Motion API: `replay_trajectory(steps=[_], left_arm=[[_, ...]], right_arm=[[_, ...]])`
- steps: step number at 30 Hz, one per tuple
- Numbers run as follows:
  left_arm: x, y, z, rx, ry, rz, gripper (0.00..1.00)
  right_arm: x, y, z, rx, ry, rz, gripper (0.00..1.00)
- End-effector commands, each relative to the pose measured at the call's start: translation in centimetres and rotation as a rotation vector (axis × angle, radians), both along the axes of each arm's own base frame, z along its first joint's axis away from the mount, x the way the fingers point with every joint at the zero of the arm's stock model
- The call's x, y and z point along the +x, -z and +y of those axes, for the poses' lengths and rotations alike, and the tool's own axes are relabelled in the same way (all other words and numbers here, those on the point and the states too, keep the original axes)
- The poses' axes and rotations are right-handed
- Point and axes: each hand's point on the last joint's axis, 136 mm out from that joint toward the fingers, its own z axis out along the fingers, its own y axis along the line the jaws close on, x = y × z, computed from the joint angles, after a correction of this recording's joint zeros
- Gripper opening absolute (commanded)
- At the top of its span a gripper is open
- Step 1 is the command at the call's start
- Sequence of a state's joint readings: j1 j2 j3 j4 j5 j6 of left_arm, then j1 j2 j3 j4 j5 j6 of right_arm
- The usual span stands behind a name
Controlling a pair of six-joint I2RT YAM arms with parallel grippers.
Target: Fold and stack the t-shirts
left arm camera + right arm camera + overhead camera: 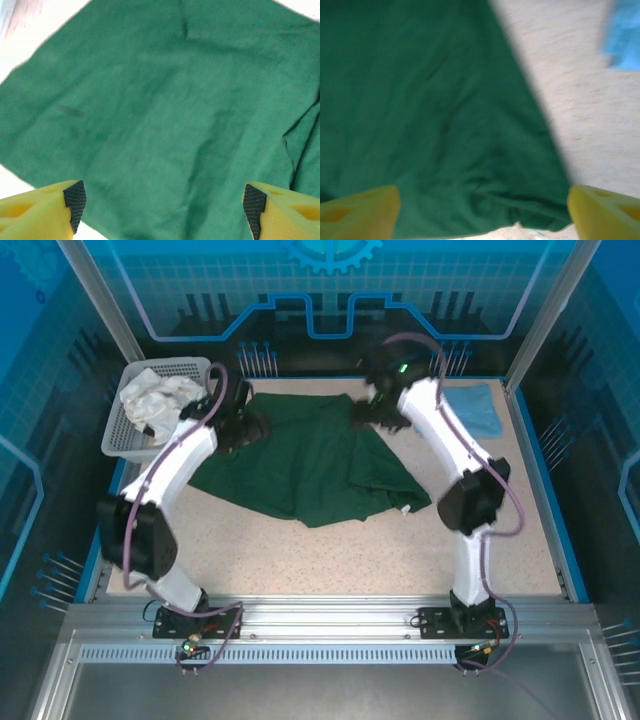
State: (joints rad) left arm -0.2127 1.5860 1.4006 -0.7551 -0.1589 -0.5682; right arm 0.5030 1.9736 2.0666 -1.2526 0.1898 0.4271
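Note:
The dark green t-shirt (310, 460) lies spread and partly folded over the middle of the table, its hem toward the front right. The light blue t-shirt (478, 408) lies flat at the back right corner. My left gripper (240, 422) hangs over the green shirt's back left part. In the left wrist view that gripper (165, 205) is open, with green cloth (160, 110) beneath and nothing between its pads (75, 200). My right gripper (375, 410) is over the shirt's back right edge. In the right wrist view it (484, 212) is open above the green cloth (430, 100), with the blue shirt (625, 35) off to the right.
A white mesh basket (120, 435) holding crumpled white cloth (165, 395) stands at the back left, close to my left arm. Bare speckled tabletop (330, 560) stretches across the front. Blue walls and metal posts ring the table.

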Motion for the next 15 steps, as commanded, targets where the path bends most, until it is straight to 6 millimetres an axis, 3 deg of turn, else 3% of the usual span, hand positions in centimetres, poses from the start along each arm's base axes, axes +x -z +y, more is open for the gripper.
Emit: replay_trajectory(steps=[1, 6, 9, 12, 15], left_arm=[[-1.3, 1.5, -0.6, -0.147, -0.072, -0.072, 0.83], [-5.6, 8.1, 2.0, -0.206, -0.245, 0.016, 0.83], [-6.1, 10.3, 4.0, -0.204, -0.34, 0.039, 0.84], [-6.0, 12.2, 5.8, -0.224, -0.433, 0.062, 0.84], [-5.4, 13.5, 6.2, -0.255, -0.458, 0.067, 0.83]], right_arm=[[-1.2, -0.6, 0.6, 0.18, 0.041, -0.101, 0.91], [-2.3, 5.8, 2.3, 0.162, -0.021, -0.036, 0.8], [-1.4, 8.5, 1.5, 0.072, 0.03, 0.021, 0.73], [-0.3, 10.9, 2.2, 0.066, 0.043, 0.053, 0.69], [0.5, 13.4, 2.6, 0.015, 0.055, 0.112, 0.66]])
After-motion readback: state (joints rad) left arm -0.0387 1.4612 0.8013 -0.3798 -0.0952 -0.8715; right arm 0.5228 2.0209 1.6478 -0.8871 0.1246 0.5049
